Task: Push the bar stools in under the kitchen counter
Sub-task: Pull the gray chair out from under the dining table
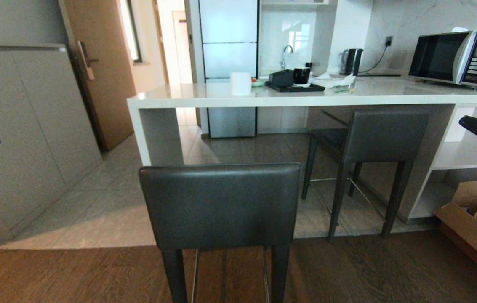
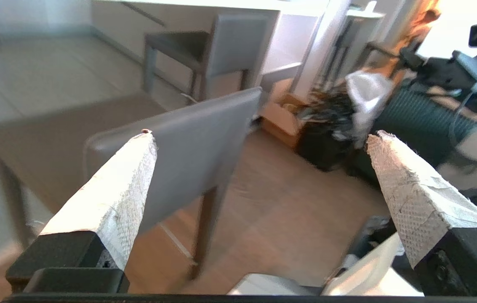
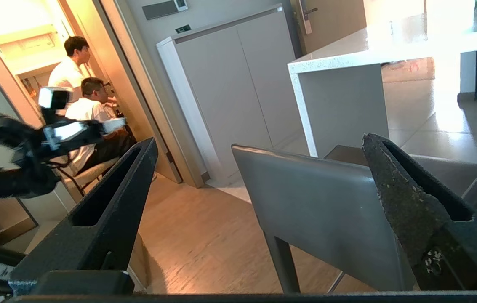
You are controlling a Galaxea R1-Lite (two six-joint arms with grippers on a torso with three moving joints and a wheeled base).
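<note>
Near bar stool (image 1: 220, 205) stands on wood floor (image 1: 347, 273) short of white kitchen counter (image 1: 263, 99), far stool (image 1: 373, 139) tucked under; left gripper (image 2: 259, 139) and right gripper (image 3: 259, 143) both spread, empty.

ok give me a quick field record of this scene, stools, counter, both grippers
near stool: out on the wood floor, clear of the counter, backrest toward the robot
far stool: seat already partly under the counter
kitchen counter: white top, carries a tray, a paper roll, a microwave
left gripper: open, near the near stool's backrest, not touching
right gripper: open, holding nothing, beside the same backrest
</note>
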